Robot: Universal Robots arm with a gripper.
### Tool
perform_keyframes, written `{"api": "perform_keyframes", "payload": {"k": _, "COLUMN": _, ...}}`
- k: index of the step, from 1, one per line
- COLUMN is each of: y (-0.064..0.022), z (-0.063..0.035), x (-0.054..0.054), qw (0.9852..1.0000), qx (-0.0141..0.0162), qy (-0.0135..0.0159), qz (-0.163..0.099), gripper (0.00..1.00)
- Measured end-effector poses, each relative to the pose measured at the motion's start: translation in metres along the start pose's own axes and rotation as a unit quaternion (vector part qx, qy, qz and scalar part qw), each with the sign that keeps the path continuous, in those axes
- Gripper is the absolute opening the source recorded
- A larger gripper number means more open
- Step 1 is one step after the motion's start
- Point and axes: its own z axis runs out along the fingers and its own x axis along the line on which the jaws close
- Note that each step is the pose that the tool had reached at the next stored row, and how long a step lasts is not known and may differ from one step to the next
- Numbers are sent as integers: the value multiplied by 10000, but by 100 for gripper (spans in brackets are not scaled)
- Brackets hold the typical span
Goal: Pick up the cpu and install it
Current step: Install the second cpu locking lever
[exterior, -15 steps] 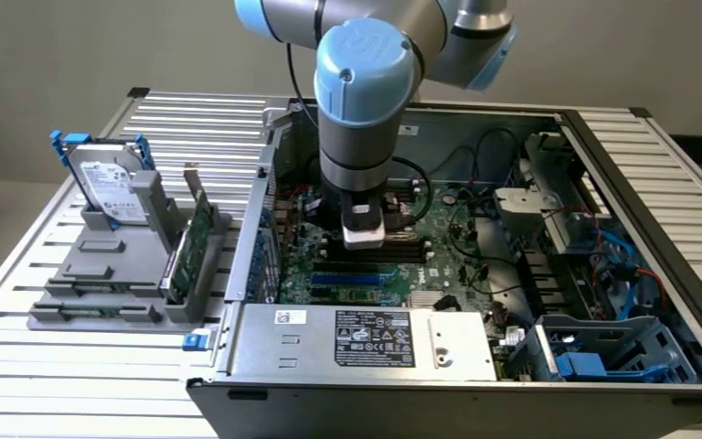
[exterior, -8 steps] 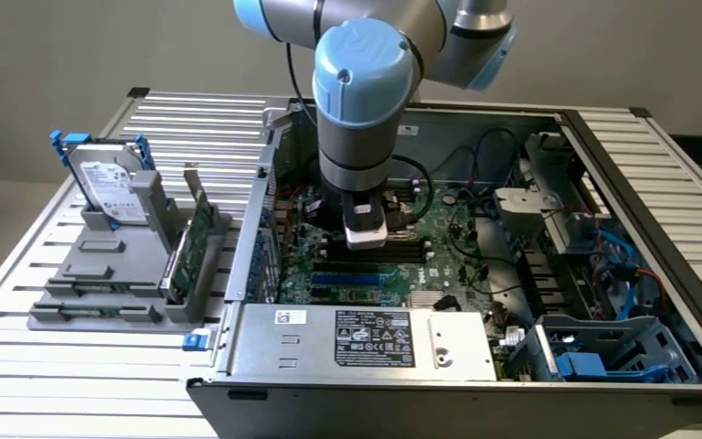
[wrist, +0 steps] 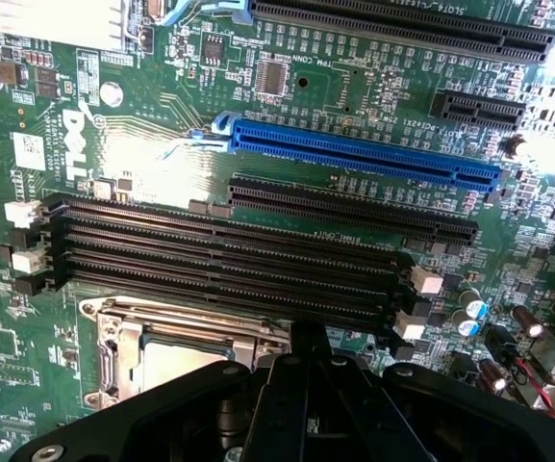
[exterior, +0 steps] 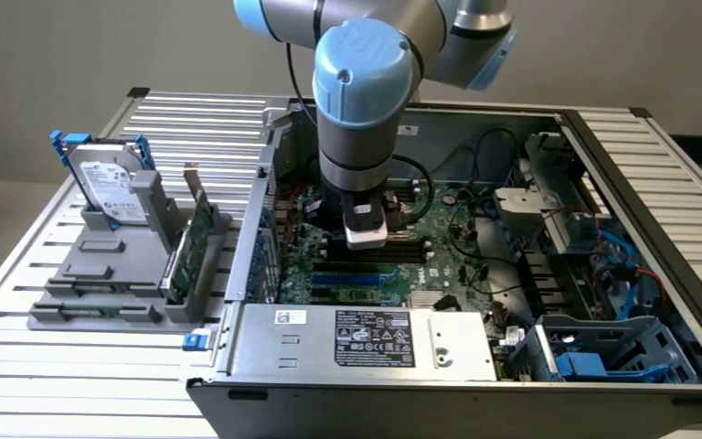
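At the near edge of the slatted bench (exterior: 34,366) stands the open computer case (exterior: 473,389), its power supply (exterior: 369,337) along the near wall. Farther in, the end effector (exterior: 366,240) hangs low over the green motherboard (wrist: 354,106), its black fingers (wrist: 306,385) pressed together just above the metal-framed socket (wrist: 162,361) beside the black memory slots (wrist: 219,260); the cpu (wrist: 176,364) lies in that socket. On the exterior view's left, a grey rack (exterior: 120,274) holds a hard drive (exterior: 110,190) and a green card (exterior: 193,247).
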Motion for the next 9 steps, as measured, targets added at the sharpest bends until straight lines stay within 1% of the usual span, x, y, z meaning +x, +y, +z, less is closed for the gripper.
{"api": "perform_keyframes", "payload": {"k": 9, "y": 1, "z": 0, "x": 1, "qw": 10000, "qx": -3, "qy": 4, "qz": 0, "gripper": 11}}
